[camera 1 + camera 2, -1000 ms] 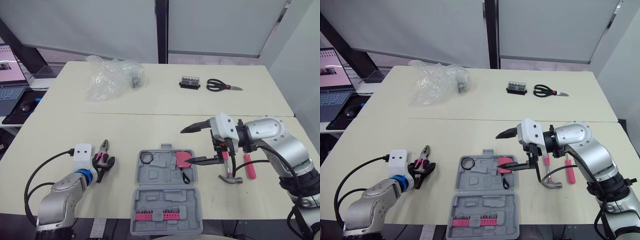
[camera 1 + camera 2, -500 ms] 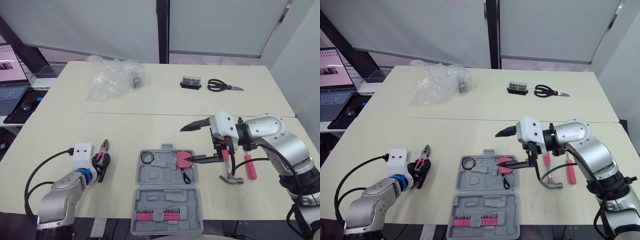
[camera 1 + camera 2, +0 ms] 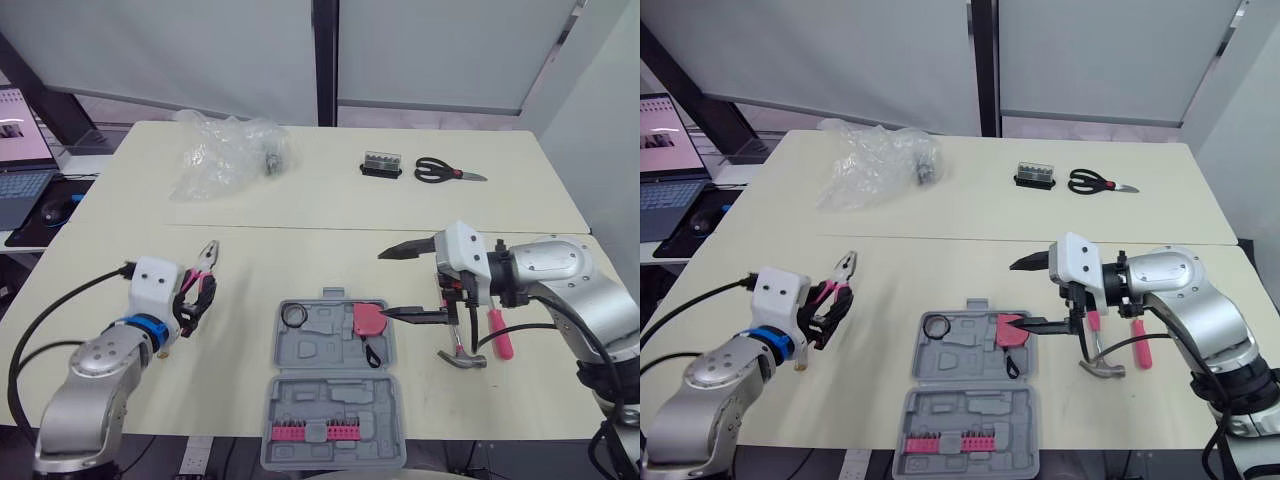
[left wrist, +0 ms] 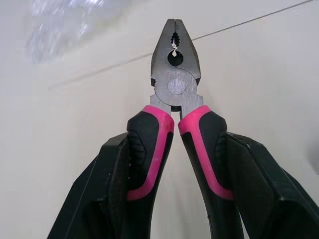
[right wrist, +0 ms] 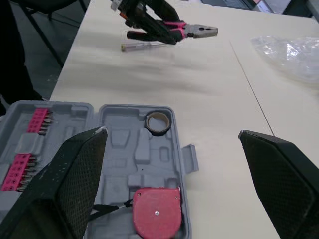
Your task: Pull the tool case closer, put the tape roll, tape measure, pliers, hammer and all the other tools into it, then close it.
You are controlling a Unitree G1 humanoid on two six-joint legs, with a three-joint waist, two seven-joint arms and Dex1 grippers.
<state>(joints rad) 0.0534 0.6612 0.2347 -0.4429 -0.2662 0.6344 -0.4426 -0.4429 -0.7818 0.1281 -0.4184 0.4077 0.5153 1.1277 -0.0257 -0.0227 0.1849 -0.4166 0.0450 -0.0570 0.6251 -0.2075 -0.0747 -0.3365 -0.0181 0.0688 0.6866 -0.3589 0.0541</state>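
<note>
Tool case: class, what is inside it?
The open tool case holds a tape roll, a red tape measure and a row of pink bits. Anything beneath the tape measure is covered.

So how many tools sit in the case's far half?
2: tape roll in the case's far-left corner, pink tape measure at its right. None seem hidden.

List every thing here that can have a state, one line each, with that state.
tool case: open, lid laid flat
tape roll: inside the case
tape measure: inside the case
pliers: jaws closed, held off the table
hammer: lying on the table, outside the case
scissors: closed
left tool: shut on the pliers
right tool: open, holding nothing
</note>
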